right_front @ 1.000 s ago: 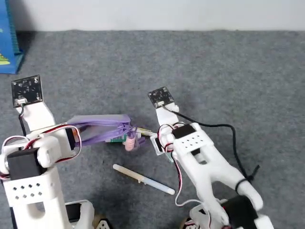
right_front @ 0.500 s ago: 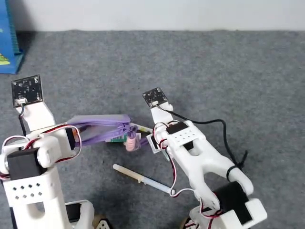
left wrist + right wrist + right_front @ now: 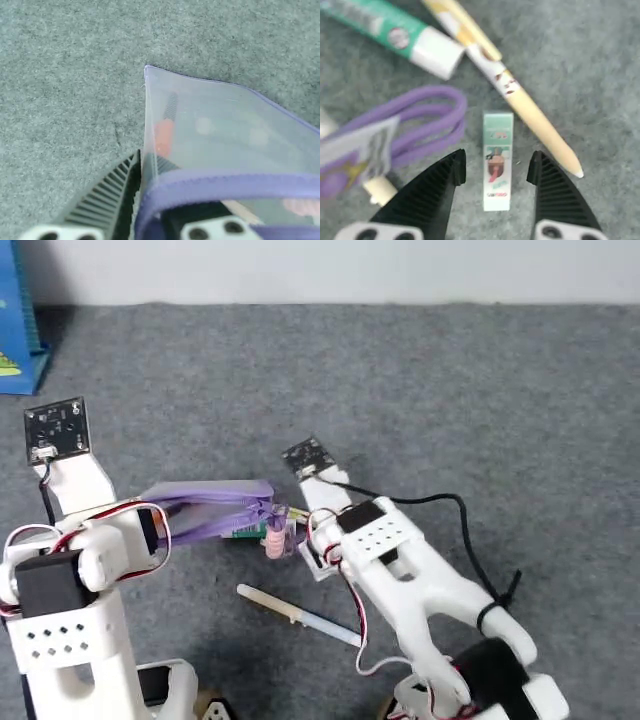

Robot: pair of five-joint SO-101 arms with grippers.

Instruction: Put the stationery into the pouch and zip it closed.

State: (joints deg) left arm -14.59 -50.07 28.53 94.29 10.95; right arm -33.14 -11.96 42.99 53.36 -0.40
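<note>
Purple trim ran along the clear plastic pouch (image 3: 220,135), and my left gripper (image 3: 145,200) was clamped on its rim, one ridged black jaw pressed against the outside wall. An orange shape showed through that wall, too blurred for me to name. Seen from above, the pouch stretched from my left arm across the grey carpet (image 3: 480,390) toward my right arm.

My right gripper (image 3: 497,156) hung over the carpet with its jaws spread apart. A small mint-green eraser (image 3: 498,172) lay flat between them, with a gap on either side, so neither jaw touched it. Just beside the eraser a yellow pen (image 3: 520,95) lay slanted, its tip close to one jaw. A green tube (image 3: 385,27) with a white cap lay near the pen's other end. On the eraser's other side curled a purple loop (image 3: 435,117) with a printed tag (image 3: 362,145) against it.

From above, a pale pen (image 3: 300,615) lay on the carpet between my two arms, apart from the pouch, and a blue box (image 3: 15,330) stood at the far corner
</note>
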